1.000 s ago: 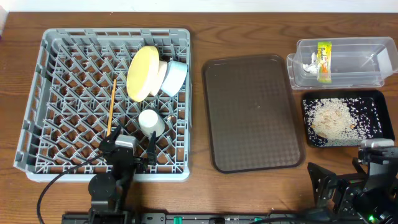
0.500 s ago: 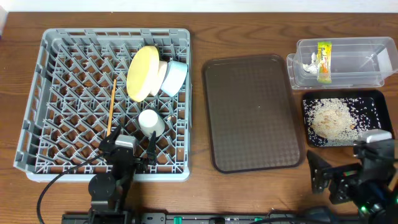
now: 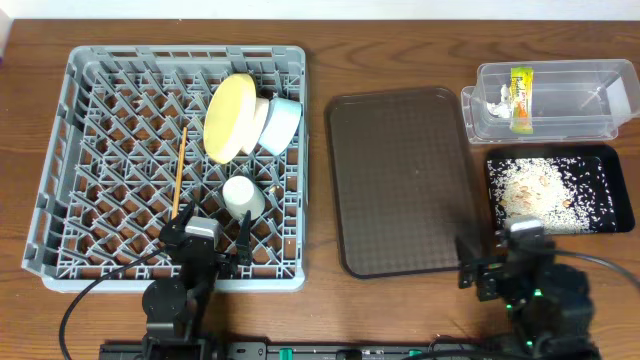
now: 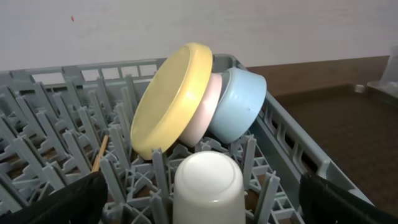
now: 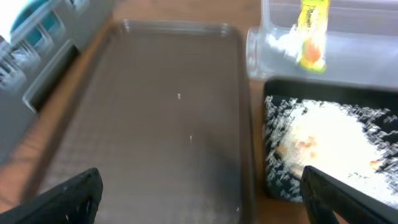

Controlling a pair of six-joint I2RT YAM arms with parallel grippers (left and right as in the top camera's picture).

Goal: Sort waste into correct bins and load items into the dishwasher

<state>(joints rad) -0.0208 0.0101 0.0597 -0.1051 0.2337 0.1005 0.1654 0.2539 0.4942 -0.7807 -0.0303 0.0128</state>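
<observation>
left fingers [image 4: 56, 202] spread by white cup [image 4: 207, 186] in grey rack [image 4: 283, 140]; right fingers [image 5: 62, 199] spread near brown tray [image 5: 155, 124].

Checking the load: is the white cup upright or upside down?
Upside down: the white cup shows its closed base on top.

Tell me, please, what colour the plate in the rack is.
Yellow; the plate shows best in the left wrist view.

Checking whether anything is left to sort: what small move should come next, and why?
Probably park both arms: yellow plate, blue bowl, cup and chopsticks sit in the rack, wrapper and tissue lie in the clear tub, rice in the black tray; left gripper and right gripper are open, empty.
</observation>
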